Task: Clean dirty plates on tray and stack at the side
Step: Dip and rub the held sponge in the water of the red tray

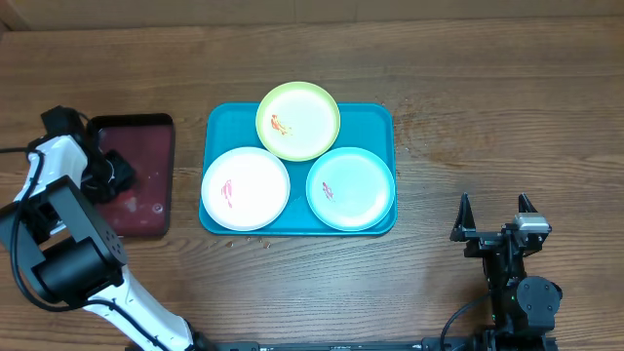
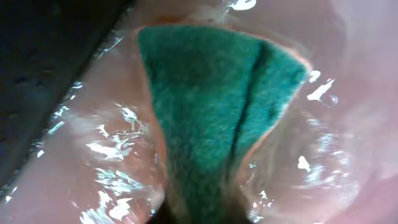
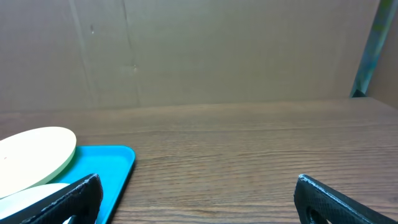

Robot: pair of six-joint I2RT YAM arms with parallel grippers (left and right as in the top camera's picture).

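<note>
We pinch green scouring sponge (image 2: 217, 106) in left hand (image 1: 109, 175) over wet dark red tray (image 1: 156, 156); right hand (image 1: 493, 226) wide. Soaked sponge may slip, or shove round plastic plates (image 1: 246, 187).

I'm running a robotics lab bench here, not a real kitchen. My left arm (image 1: 68, 244) and right arm (image 1: 512, 283) rise from the near edge of a wooden table (image 1: 487, 117), with black cables (image 1: 450, 330) looping by the right base. Past the far edge stands a plain brown board wall (image 3: 217, 50). The washing-up looks staged: a teal tray (image 1: 219, 122) of plastic plates (image 1: 246, 187) mid-table, and a small, wet dark red tray (image 1: 161, 175) at the left.
</note>
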